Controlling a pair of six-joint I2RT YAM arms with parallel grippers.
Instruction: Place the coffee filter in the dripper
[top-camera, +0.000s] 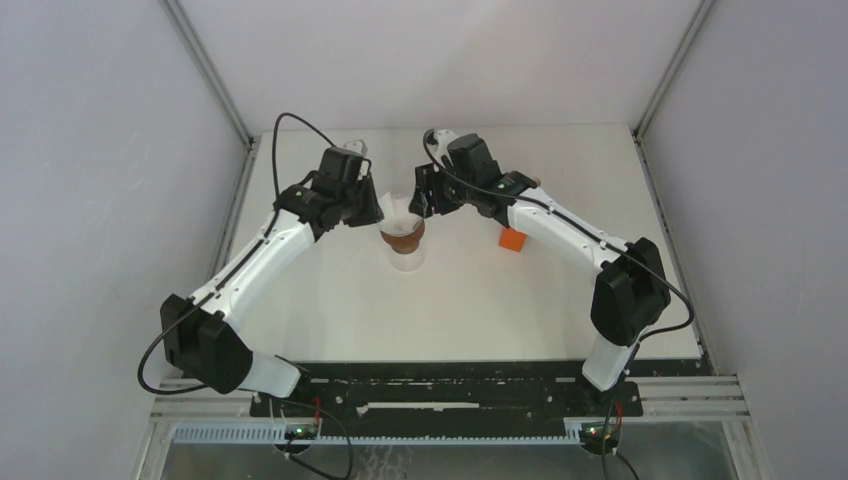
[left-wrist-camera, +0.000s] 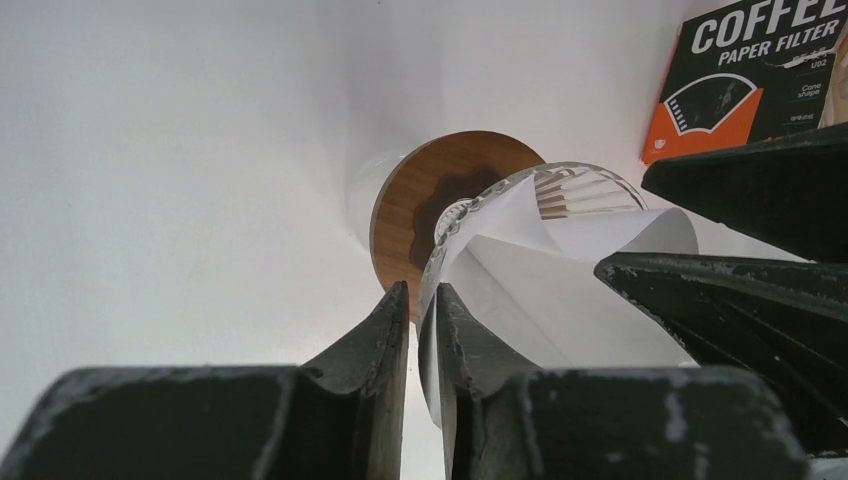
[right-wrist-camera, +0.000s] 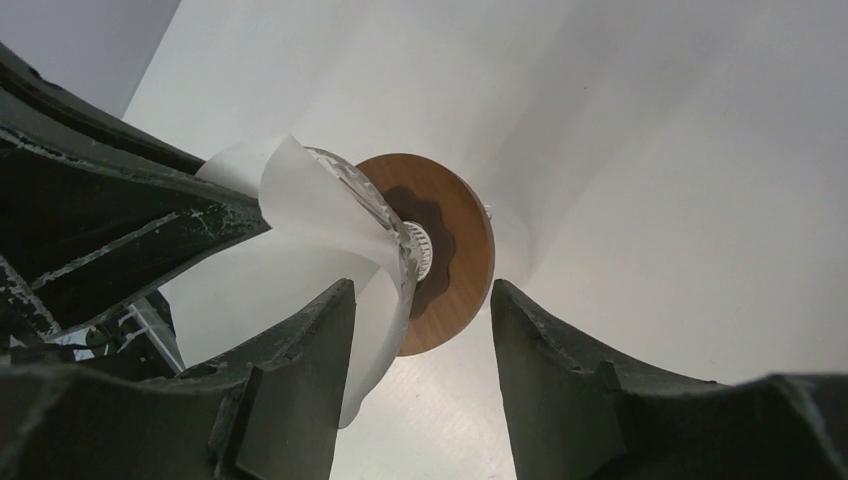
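Observation:
The dripper (top-camera: 403, 240) has a brown wooden collar and a clear ribbed cone, and it stands mid-table. It also shows in the left wrist view (left-wrist-camera: 425, 190) and the right wrist view (right-wrist-camera: 462, 235). The white coffee filter (top-camera: 397, 211) sits in its cone, partly unfolded and sticking up above the rim. My left gripper (top-camera: 378, 212) is at the filter's left side. Its jaws (left-wrist-camera: 422, 295) are almost together with an edge of the filter (left-wrist-camera: 540, 285) between them. My right gripper (top-camera: 421, 204) is open (right-wrist-camera: 420, 295) at the right side, and the filter (right-wrist-camera: 300, 200) lies against its left finger.
An orange coffee-filter box (top-camera: 512, 240) stands right of the dripper, under the right forearm, and shows in the left wrist view (left-wrist-camera: 740, 85). A clear glass vessel (top-camera: 406, 261) is under the dripper. The two grippers are close together over the dripper.

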